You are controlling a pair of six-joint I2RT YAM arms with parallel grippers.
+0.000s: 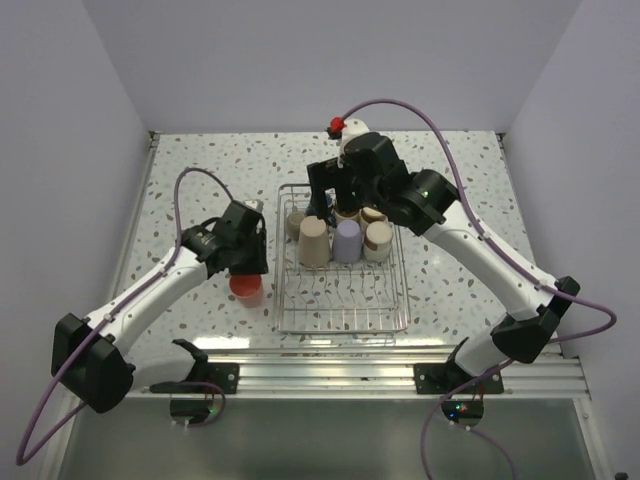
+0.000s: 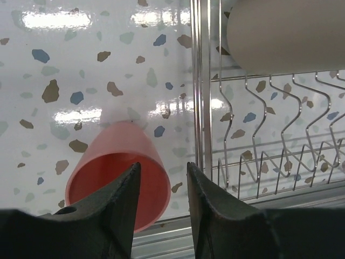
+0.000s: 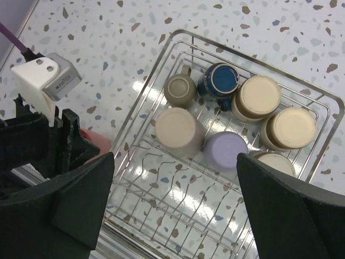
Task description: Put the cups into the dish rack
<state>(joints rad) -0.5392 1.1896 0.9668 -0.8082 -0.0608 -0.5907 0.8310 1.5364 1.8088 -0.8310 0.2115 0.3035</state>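
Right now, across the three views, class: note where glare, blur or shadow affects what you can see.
Left wrist: bright glare streaks the glossy tabletop; the left gripper's fingers are dark and soft-edged. Right wrist: the right gripper's fingers loom black and blurred; glare glints under the dish rack wires. Top external: even light, soft shadows.

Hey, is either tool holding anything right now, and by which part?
Nothing held. Left tool straddles the coral-pink cup rim, jaws not closed on it; right tool open, empty.
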